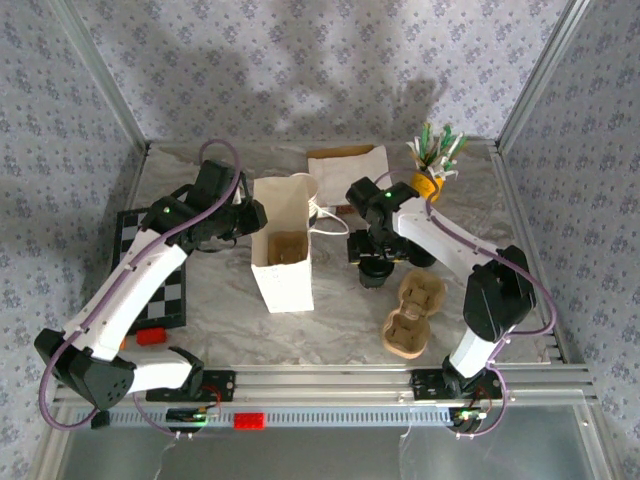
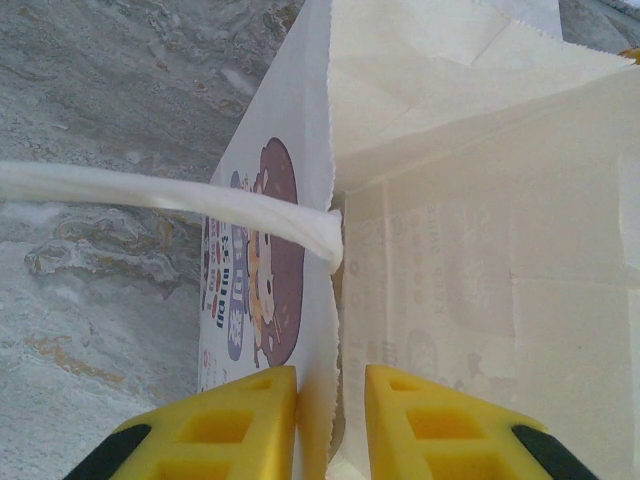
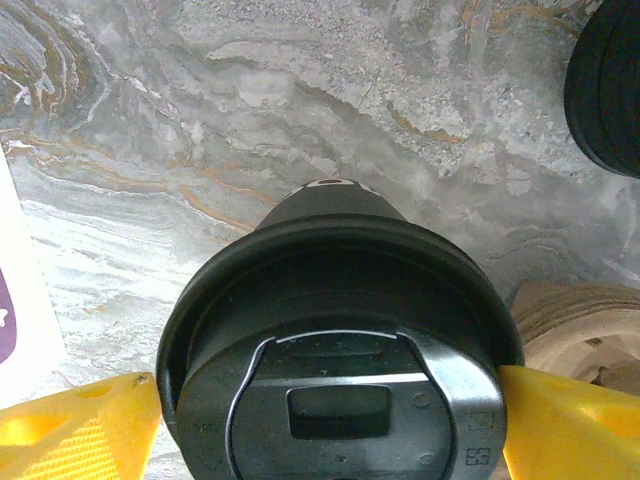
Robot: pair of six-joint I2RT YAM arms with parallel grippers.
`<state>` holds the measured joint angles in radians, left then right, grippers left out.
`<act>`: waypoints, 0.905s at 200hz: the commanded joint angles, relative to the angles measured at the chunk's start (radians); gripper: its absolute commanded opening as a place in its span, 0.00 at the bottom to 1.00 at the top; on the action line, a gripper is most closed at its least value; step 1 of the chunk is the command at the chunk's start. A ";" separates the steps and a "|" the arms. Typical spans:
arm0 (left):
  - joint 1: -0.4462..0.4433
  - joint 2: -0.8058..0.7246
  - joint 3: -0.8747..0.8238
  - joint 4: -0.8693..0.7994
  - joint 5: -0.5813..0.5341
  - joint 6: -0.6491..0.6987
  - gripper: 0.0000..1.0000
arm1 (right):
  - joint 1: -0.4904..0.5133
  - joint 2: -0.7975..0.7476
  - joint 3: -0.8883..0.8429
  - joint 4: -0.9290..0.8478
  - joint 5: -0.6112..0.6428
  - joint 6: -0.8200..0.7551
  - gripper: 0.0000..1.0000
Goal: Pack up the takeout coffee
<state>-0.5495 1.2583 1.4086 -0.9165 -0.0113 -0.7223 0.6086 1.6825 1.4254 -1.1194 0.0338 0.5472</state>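
currently your left pincer point(image 2: 330, 425) has the wall of the bag point(image 2: 450, 330) between its fingers, not yet closed on it, while the coffee cup point(image 3: 340, 330) stands on the desk point(image 3: 250, 120) between the fingers point(image 3: 70, 435) of your right pincer point(image 3: 330, 405), grasped or not you cannot tell.

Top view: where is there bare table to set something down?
Bare: the strip between the paper bag and the pulp carrier, and the near edge in front of the bag. Crowded: the right rear, from the lidded cup to the stick cup.
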 commanded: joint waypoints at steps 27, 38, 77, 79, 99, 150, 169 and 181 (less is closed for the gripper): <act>0.006 -0.004 0.021 -0.011 0.013 0.017 0.27 | -0.008 -0.023 -0.041 0.006 -0.006 0.010 0.83; 0.005 -0.002 0.024 -0.013 0.017 0.019 0.27 | -0.009 -0.029 -0.046 0.013 -0.004 0.004 0.81; 0.006 0.004 0.033 -0.018 0.022 0.019 0.29 | -0.009 -0.039 -0.026 -0.005 0.021 -0.015 0.80; 0.006 0.003 0.033 -0.019 0.024 0.018 0.29 | -0.009 -0.039 -0.026 -0.005 0.019 -0.016 0.81; 0.005 0.003 0.037 -0.021 0.030 0.019 0.31 | -0.009 -0.027 -0.028 -0.006 0.020 -0.016 0.86; 0.006 0.003 0.038 -0.028 0.028 0.021 0.31 | 0.006 -0.009 -0.005 -0.003 0.044 -0.012 0.79; 0.006 0.001 0.039 -0.033 0.028 0.021 0.31 | 0.008 -0.014 0.004 -0.015 0.059 -0.022 0.78; 0.005 0.001 0.045 -0.044 0.032 0.023 0.31 | 0.012 -0.025 0.016 -0.028 0.076 -0.028 0.75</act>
<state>-0.5495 1.2594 1.4090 -0.9226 0.0044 -0.7216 0.6102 1.6634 1.4052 -1.1007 0.0654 0.5331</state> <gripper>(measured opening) 0.311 0.774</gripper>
